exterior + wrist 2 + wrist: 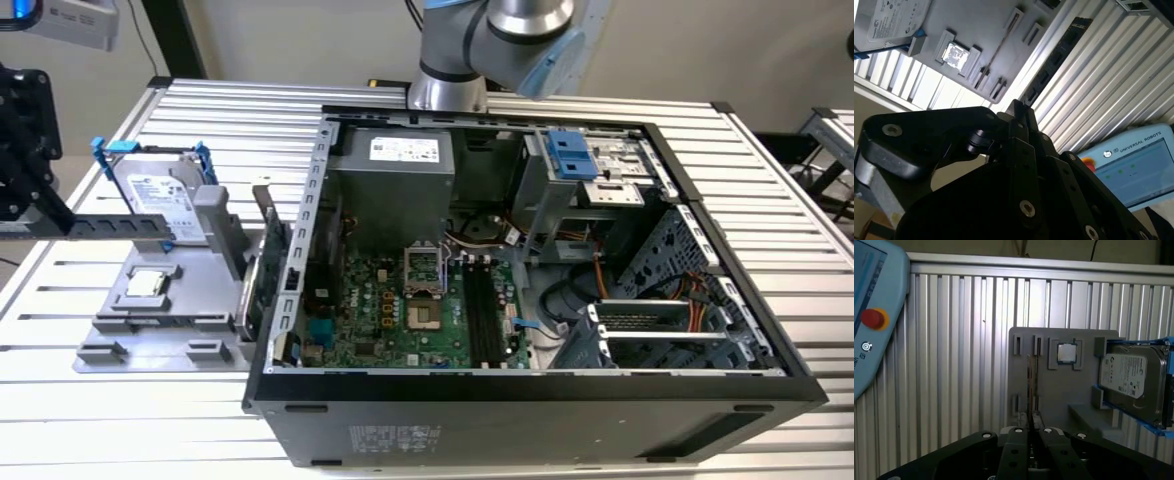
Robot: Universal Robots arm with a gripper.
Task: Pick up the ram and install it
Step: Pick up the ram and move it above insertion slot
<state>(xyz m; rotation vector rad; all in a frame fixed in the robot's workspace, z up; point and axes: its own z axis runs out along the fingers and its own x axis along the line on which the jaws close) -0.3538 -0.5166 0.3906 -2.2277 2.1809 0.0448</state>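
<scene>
Your gripper [1029,416] has its 2 fingers closed on the ram [1056,57], pinching the thin stick across its flat faces. I judge that grip chosen because the board is too thin to take any other way, and because it leaves the long edges free. In the first wrist view you see the stick edge-on, a thin line running out from the fingertips. The second wrist view catches 1 face with its row of dark chips. In the exterior view the ram [127,226] hangs level at the exterior view's left, clear above the gray holder [194,300] and crossing in front of the hard drive [154,195], which leans in its own cradle. The processor [1066,353] lies flat in a pocket of that holder, so each part has its own seat. The stick runs parallel to the slats of the table [954,370]. It is well apart from the open case [534,388], where the motherboard's black slots [483,312] look bare, so I judge the pick done and the seating not yet done
</scene>
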